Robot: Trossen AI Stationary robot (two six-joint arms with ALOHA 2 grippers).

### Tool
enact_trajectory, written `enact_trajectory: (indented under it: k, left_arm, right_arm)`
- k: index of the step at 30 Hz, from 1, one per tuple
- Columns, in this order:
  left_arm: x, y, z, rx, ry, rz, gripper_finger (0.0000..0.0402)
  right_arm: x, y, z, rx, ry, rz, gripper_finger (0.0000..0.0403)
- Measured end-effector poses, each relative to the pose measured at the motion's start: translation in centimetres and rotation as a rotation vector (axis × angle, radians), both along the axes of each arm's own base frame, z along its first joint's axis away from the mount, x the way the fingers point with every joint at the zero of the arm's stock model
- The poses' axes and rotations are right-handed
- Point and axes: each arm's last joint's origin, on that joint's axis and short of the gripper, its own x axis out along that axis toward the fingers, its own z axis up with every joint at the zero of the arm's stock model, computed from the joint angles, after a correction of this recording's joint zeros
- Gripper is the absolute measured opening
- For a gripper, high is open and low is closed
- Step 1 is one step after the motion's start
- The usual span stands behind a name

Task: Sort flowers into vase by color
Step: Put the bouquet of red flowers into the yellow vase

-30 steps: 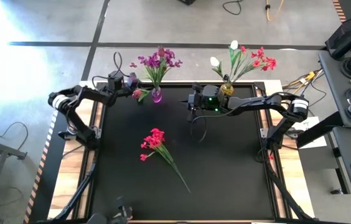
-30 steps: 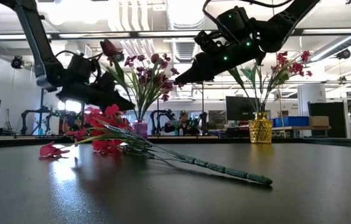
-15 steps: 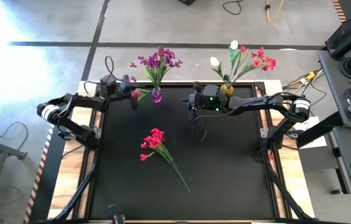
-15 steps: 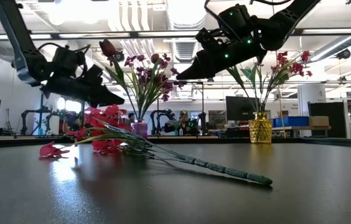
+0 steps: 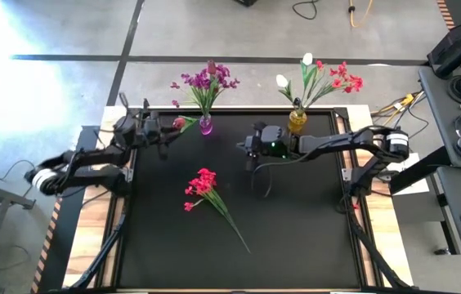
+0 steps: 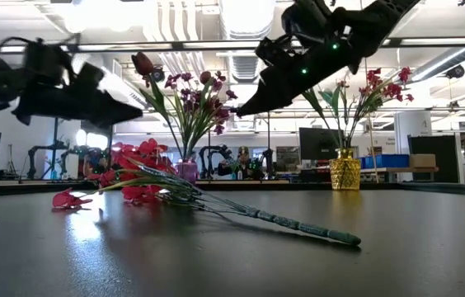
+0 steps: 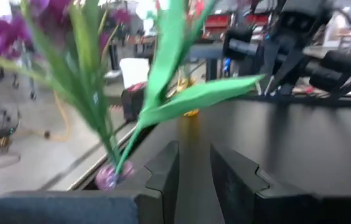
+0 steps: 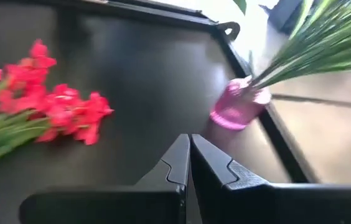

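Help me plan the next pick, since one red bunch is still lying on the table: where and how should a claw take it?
Grip the red bunch on its bare green stem, between blooms and stem tip. It lies flat and diagonal on the black table, blooms toward the left arm, so come straight down with the fingers across the stem. The thin stem probably suits a pinch better than the bushy head.

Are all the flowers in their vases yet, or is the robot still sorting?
Not quite finished. Purple flowers stand in the pink vase, and red and white ones in the yellow vase. One red bunch lies loose on the black table. Neither pincer holds anything: the left pincer is beside the pink vase, the right pincer is shut.
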Motion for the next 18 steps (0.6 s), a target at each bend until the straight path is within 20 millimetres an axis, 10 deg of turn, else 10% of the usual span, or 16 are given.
enact_trajectory:
  k: [9,18]
  left_arm:
    - [-1.4,-2.5,0.6,0.074,-0.09,-0.011,0.0076]
    - [-1.6,-2.7,0.9,0.076,-0.108,-0.012,0.0076]
  right_arm:
    - [0.2,5.2,-1.2,0.253,0.075,0.009,0.0018]
    - [0.9,10.1,-2.9,0.384,0.101,-0.07,0.0129]
